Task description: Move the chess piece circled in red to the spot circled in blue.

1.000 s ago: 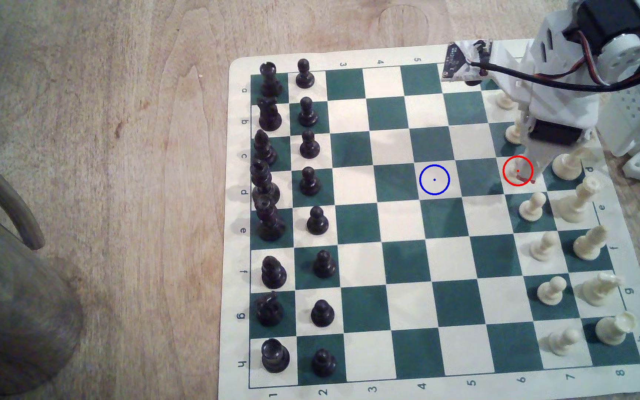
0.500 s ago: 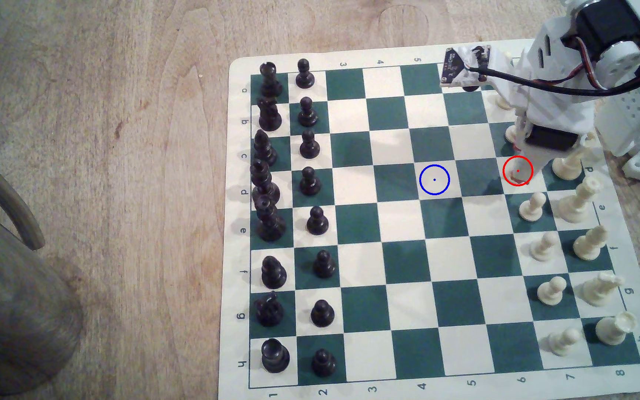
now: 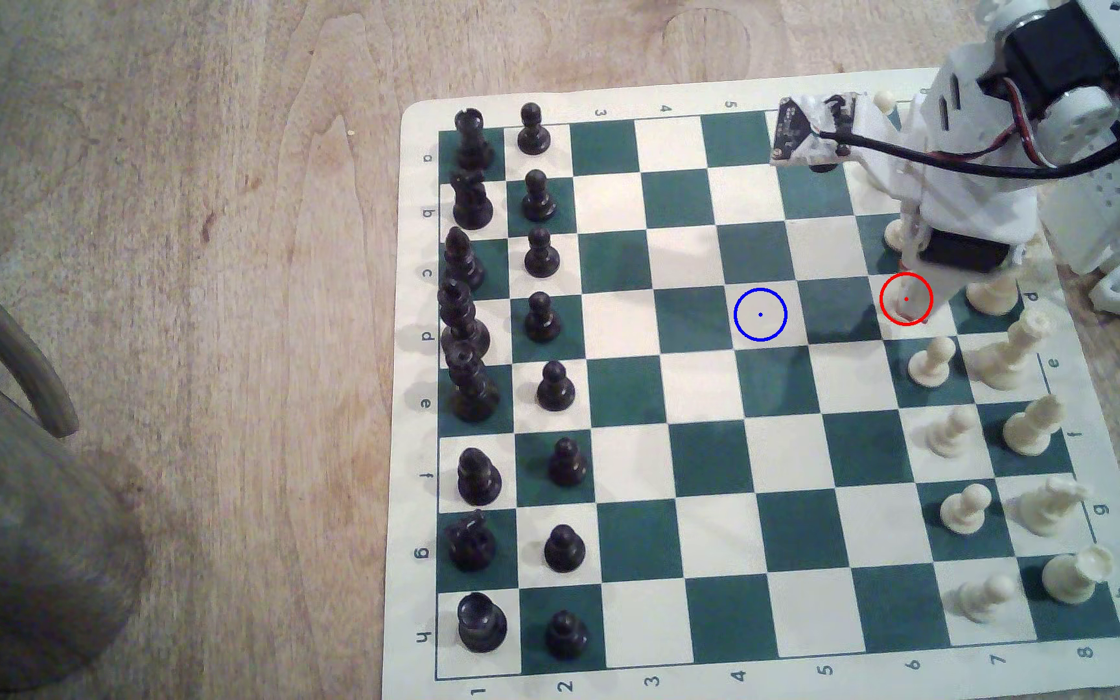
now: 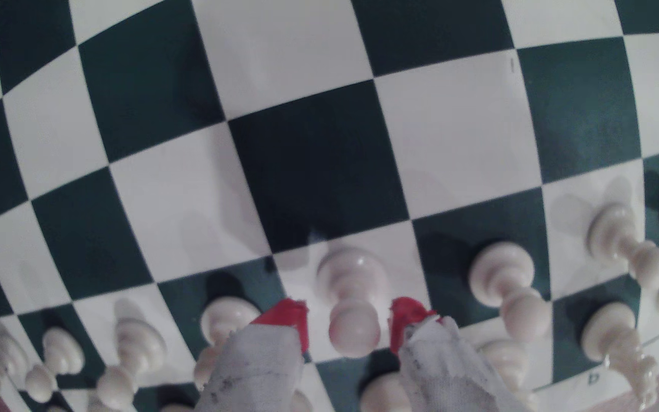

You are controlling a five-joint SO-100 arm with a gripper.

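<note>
Board at the exterior view's right, arm over its upper right corner

The chessboard mat [image 3: 678,417] lies on the table [image 3: 207,202], with one set of pieces [image 3: 476,377] in two columns along its left edge and the other set [image 3: 988,437] along its right edge. The ringed spot [image 3: 760,314] sits mid-board, two squares left of the ringed pawn [image 4: 353,293]. The gripper [image 4: 349,323] stands over that pawn, one fingertip [image 4: 286,321] on either side of its head, with neighbouring pawns [image 4: 502,277] on the squares beside it.
</note>
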